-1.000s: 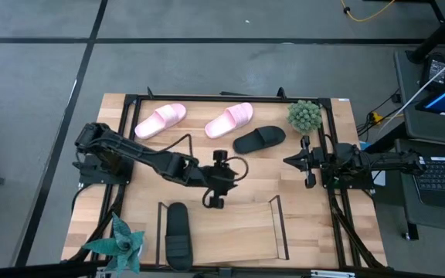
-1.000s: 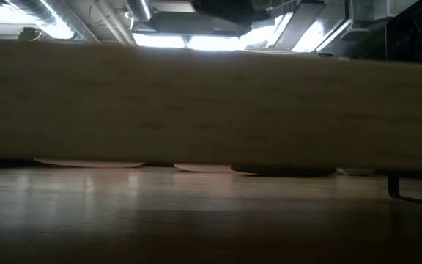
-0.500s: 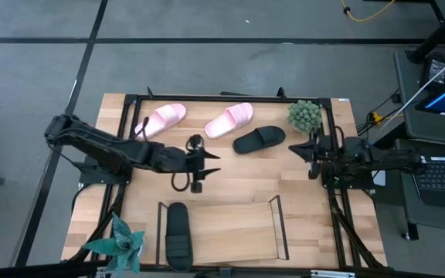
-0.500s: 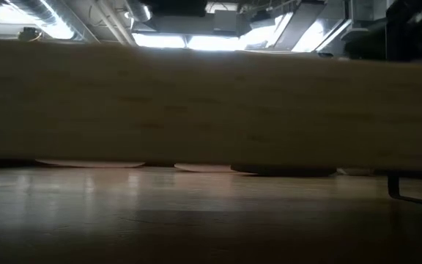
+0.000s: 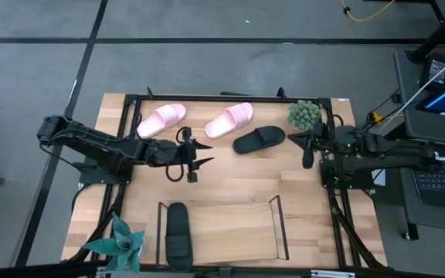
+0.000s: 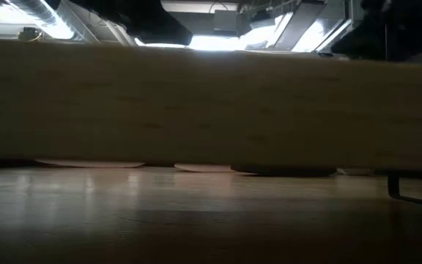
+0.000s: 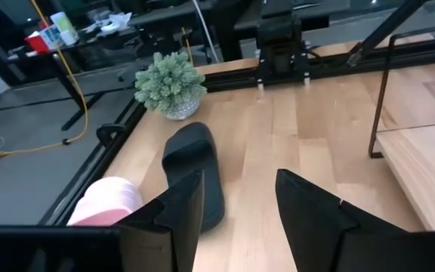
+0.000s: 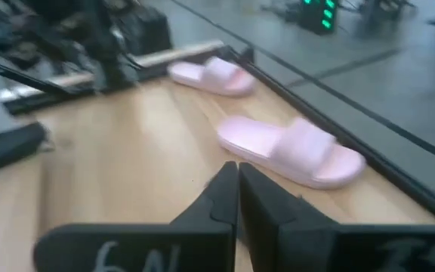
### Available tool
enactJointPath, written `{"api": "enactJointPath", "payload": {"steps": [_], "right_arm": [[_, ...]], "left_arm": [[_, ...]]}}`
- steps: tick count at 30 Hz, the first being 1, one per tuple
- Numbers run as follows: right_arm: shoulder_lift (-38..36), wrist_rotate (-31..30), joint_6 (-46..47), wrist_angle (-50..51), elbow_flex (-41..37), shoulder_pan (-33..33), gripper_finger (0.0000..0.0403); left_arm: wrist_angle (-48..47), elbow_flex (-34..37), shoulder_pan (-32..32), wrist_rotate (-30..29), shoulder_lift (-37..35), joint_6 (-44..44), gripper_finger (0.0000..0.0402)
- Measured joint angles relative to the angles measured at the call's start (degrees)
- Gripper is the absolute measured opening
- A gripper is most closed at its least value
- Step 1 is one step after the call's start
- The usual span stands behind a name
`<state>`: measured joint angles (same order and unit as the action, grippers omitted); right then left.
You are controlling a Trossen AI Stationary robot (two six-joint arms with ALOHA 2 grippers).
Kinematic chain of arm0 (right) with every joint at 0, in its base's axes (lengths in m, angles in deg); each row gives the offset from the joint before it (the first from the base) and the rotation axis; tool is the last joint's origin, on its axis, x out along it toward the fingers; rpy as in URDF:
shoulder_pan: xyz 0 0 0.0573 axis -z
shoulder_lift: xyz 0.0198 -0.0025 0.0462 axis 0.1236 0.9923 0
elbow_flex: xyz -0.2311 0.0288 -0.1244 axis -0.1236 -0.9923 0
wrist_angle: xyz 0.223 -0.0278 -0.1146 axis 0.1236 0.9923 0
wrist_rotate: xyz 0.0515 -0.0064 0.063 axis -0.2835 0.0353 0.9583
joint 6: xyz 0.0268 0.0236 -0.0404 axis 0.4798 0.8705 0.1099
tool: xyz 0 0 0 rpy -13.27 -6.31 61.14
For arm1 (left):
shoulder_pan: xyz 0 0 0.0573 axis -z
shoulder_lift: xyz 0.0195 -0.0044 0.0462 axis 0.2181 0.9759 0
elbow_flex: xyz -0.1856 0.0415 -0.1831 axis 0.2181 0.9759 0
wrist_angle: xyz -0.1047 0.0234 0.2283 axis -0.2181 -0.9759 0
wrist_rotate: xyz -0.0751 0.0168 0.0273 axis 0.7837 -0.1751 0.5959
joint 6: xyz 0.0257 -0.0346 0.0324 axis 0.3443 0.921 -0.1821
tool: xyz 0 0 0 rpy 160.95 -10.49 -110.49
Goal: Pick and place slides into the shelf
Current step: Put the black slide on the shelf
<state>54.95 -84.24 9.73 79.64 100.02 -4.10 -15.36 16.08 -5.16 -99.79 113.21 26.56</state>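
In the high view one black slide (image 5: 177, 234) already lies at the left end of the shelf (image 5: 230, 232) on the near side of the table; by my reading a quarter of the job is done, with three slides left. Along the far edge lie two pale pink slides (image 5: 161, 120) (image 5: 229, 119), and the second black slide (image 5: 259, 139) sits to their right, beside a small potted plant (image 5: 305, 115). The left gripper (image 5: 194, 156) hovers mid-table, empty; the right gripper (image 5: 306, 147) rises near the plant. The low view shows mostly the shelf's wooden base (image 6: 211, 103). The left wrist view shows spread fingers (image 7: 174, 211) facing the matte, broad-strapped black slide. The right wrist view shows fingers (image 8: 225, 189) pressed together, holding nothing.
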Motion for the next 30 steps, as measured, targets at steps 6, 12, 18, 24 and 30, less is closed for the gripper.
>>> {"api": "enactJointPath", "payload": {"steps": [6,12,18,24,30], "right_arm": [[7.7,0.0,-4.8,5.4,11.2,7.0,0.0017],[12.7,8.7,-9.0,10.3,18.2,15.0,0.0017],[17.9,19.1,-9.1,12.2,18.0,24.0,0.0017],[26.6,30.6,-9.4,10.0,16.4,32.9,0.0017],[35.0,43.6,-8.5,9.3,18.1,41.9,0.0017]], "left_arm": [[-0.1,0.0,-0.1,0.1,0.0,-4.1,0.0158],[-0.3,0.0,-1.5,0.1,0.0,-5.6,0.0158],[-1.4,0.7,-5.0,8.3,0.0,-5.2,0.0158],[1.4,3.2,-8.6,14.6,0.0,-4.2,0.0158],[1.4,3.7,-10.0,14.6,0.0,-4.0,0.0158]]}}
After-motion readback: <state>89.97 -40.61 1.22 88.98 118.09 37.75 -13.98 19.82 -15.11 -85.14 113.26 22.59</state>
